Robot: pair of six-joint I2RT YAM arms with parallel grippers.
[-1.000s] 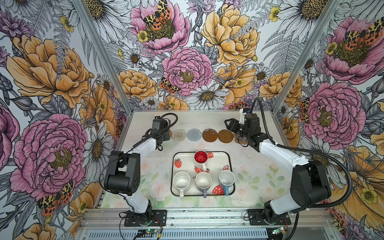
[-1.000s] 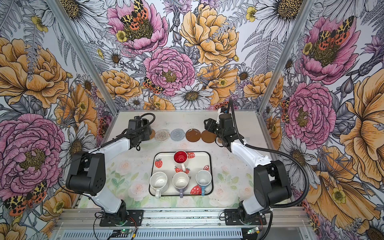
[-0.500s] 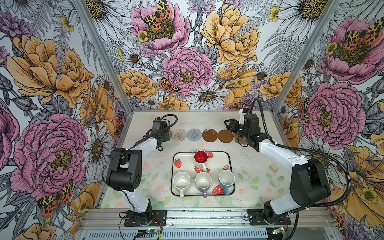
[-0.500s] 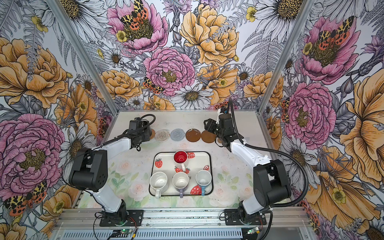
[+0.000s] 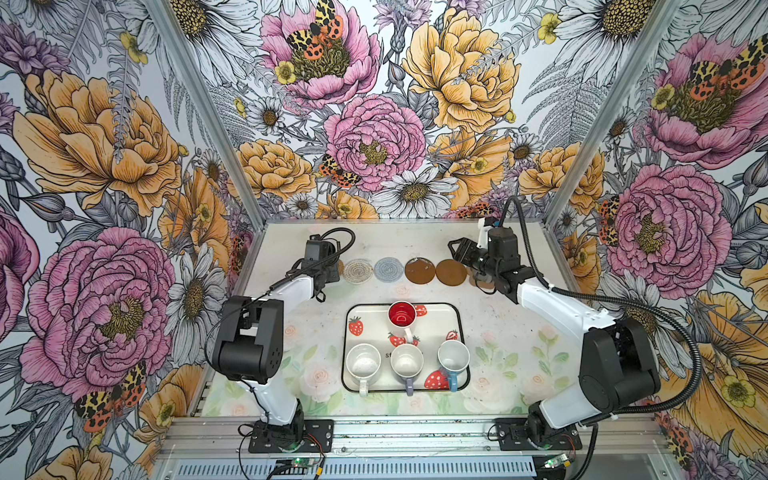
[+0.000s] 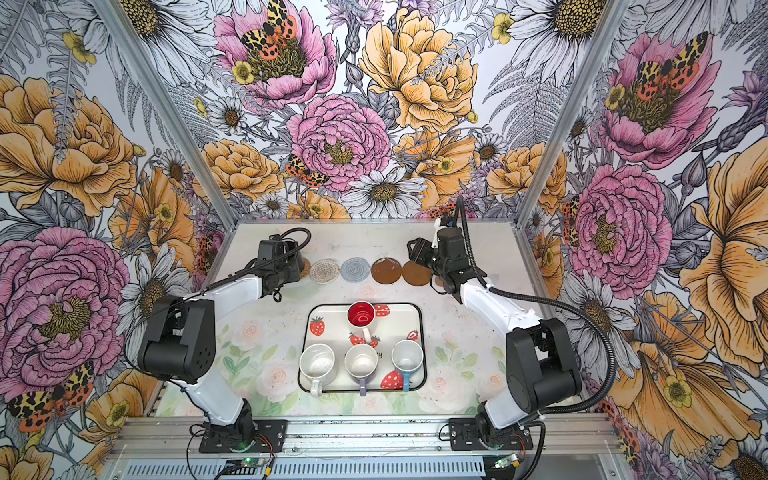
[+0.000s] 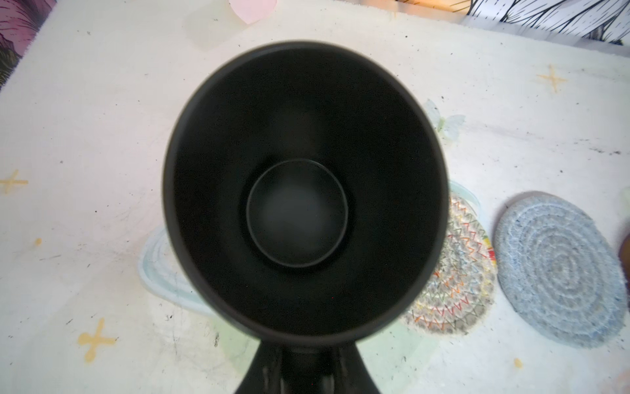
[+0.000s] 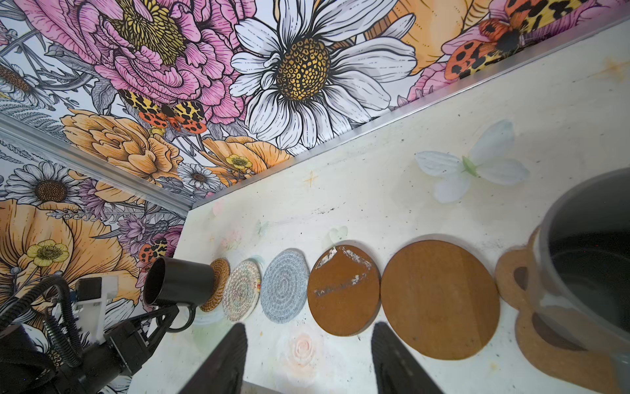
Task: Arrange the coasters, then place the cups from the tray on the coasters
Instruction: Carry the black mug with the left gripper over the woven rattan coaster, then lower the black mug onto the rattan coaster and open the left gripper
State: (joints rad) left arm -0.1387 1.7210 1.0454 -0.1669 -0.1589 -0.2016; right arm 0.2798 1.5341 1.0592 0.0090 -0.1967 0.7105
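Two end effectors, both up at the far row of coasters. The left end effector (image 8: 169,315) is closed on the handle of the black mug (image 8: 179,285). The mug looks upright, its base over the tan rattan coaster (image 8: 215,290) at the left end of the row. Cannot tell whether it is fully set down. The right end effector (image 8: 309,332) is open and holds nothing, jaws well apart over the bench (image 5: 390,241), near the clean brown coaster (image 8: 439,300). Just beside it the grey mug (image 8: 586,259) stands on the paw-shaped coaster (image 8: 531,327) at the right end, no grip on it.

Between the ends, left to right: cream woven coaster (image 8: 242,295) close against the rattan one, grey-blue woven coaster (image 8: 285,286), scuffed brown coaster (image 8: 343,290), then the clean brown one. Four bare.

Nearer the arm bases sits the tray (image 5: 440,320) with four mugs. Red-lined white mug (image 5: 402,319) at the back; plain white mug (image 5: 363,360), lilac mug (image 5: 407,360) and light blue mug (image 5: 453,356) across the front.

Step in hand, as I judge it: coasters arranged, cups going out, black mug at the point of release. Next move calls for the left jaws to open and back off the handle without dragging or tipping the mug. The empty right arm looks free to fetch from the tray; the light blue mug lies on its side of it.
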